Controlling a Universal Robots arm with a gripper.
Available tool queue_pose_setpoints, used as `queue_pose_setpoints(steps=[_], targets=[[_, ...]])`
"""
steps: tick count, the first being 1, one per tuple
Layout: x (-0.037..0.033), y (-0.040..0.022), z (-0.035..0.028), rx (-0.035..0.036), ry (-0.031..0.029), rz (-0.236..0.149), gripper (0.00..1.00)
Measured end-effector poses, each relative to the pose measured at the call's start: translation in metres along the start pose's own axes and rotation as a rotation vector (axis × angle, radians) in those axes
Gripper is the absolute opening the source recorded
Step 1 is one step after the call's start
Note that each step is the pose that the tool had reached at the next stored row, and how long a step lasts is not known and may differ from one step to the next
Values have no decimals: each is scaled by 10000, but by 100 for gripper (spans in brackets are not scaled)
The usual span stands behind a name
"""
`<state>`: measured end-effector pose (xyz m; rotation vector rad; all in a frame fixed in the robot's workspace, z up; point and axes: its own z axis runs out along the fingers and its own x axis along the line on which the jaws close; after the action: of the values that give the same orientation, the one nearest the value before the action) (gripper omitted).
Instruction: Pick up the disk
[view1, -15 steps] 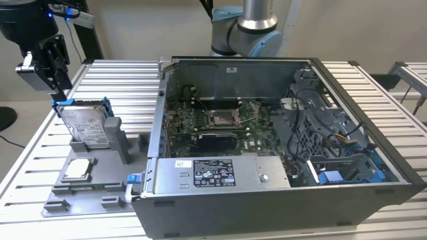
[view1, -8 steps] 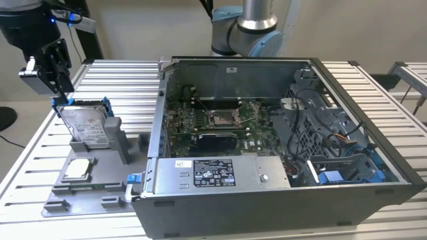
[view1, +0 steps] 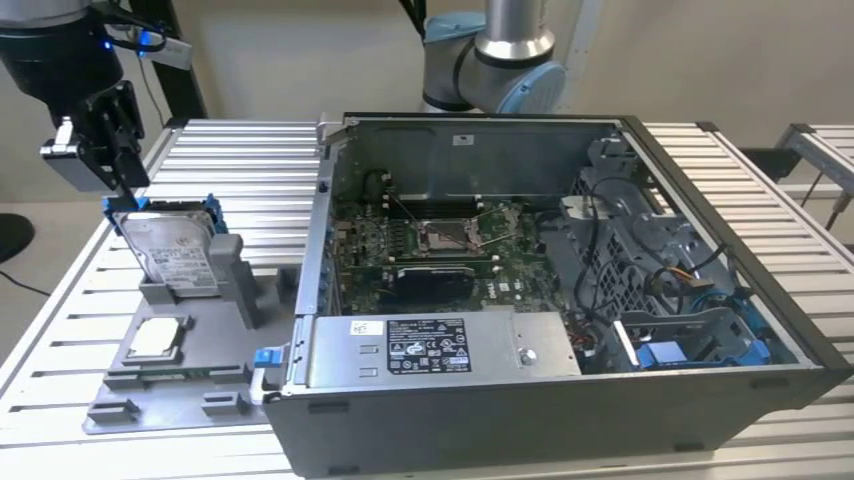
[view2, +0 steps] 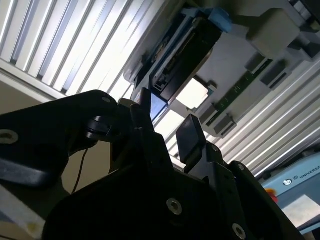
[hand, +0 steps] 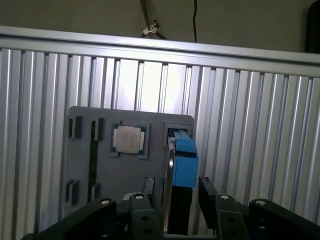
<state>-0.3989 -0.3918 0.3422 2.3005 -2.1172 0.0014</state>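
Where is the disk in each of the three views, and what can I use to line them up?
Exterior view: the disk stands on edge at the exterior view's left, beside the computer case.
First wrist view: edge-on, inside the open pincer.
Second wrist view: its dark connector edge, beyond the pincer.
Shared landmark: the grey tray holding it.

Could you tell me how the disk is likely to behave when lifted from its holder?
Probably rigid: the disk is a metal slab in a blue bracket. Likely heavy for its size. Standing on edge in the grey holder, it may tip if nudged sideways; the open gripper straddles its top edge.
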Motion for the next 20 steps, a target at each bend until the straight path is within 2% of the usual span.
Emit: queue_pose_setpoints(steps=[20], targets=[[-2, -1, 87, 0, 0, 0, 0]])
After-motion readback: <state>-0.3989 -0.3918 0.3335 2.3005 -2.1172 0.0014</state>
